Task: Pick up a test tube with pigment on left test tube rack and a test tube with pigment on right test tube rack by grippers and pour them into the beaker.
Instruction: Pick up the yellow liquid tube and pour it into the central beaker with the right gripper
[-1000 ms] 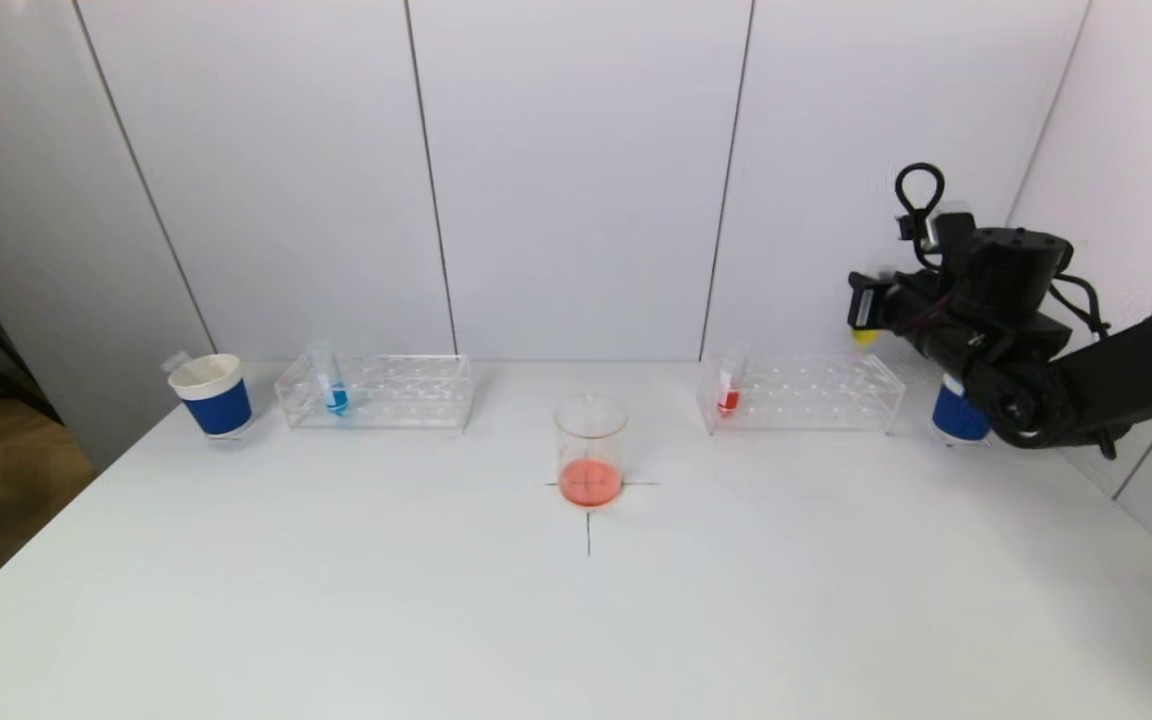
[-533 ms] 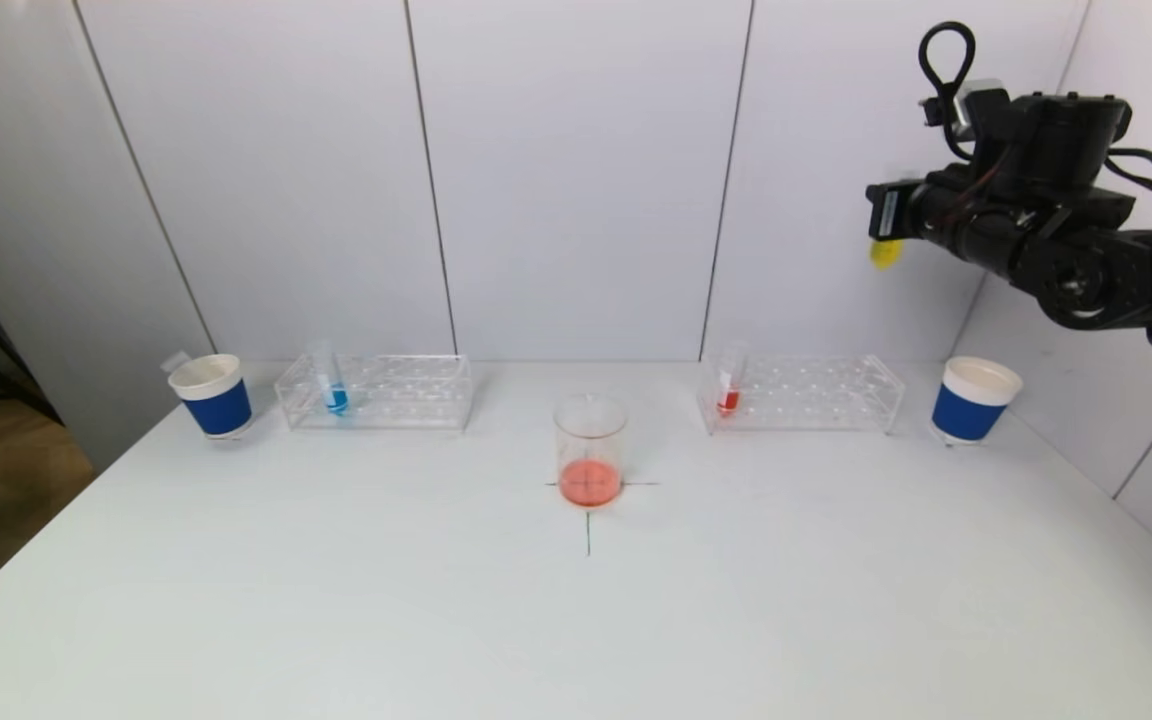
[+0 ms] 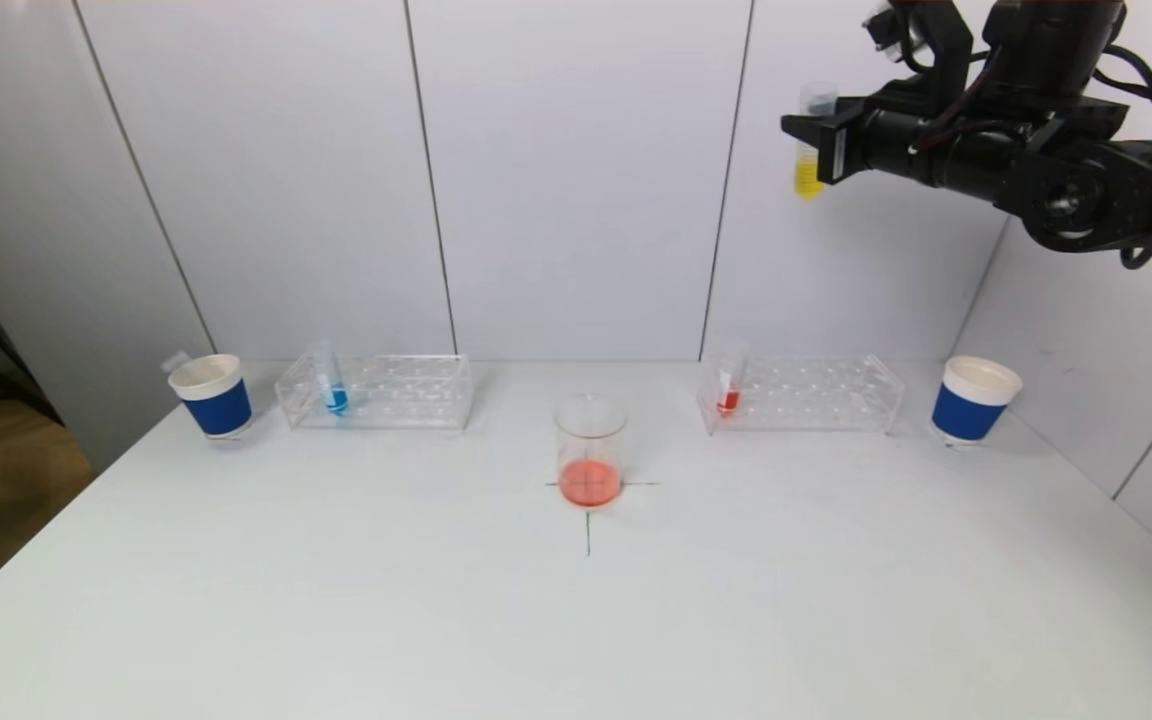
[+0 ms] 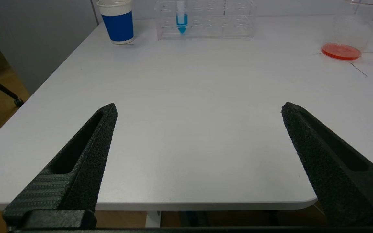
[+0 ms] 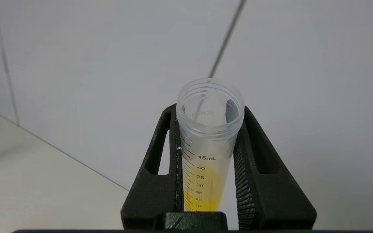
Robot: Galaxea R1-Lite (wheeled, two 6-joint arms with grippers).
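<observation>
The right gripper (image 3: 808, 140) has gone up fast. A second ago it was low, by the blue cup (image 3: 974, 400) at the right end of the counter (image 3: 576, 620). Now it is high in the air, above the right test tube rack (image 3: 802, 393) and a bit nearer the middle. It is squeezed tight on a test tube with yellow pigment (image 3: 809, 150). I think this means the tube is on its way to the beaker (image 3: 590, 450), which sits in the middle of the counter with orange-red liquid in it. No pouring has begun.

The yellow tube stands straight up and down. Its open mouth points up and its pointed tip points down, so the yellow stays at the bottom.

The left gripper (image 4: 199, 110) is wide open and holds nothing. It waits well above the near edge of the counter. The blue tube (image 3: 334, 385) sits in the left test tube rack (image 3: 376, 392), and a red tube (image 3: 729, 390) sits in the right one.
</observation>
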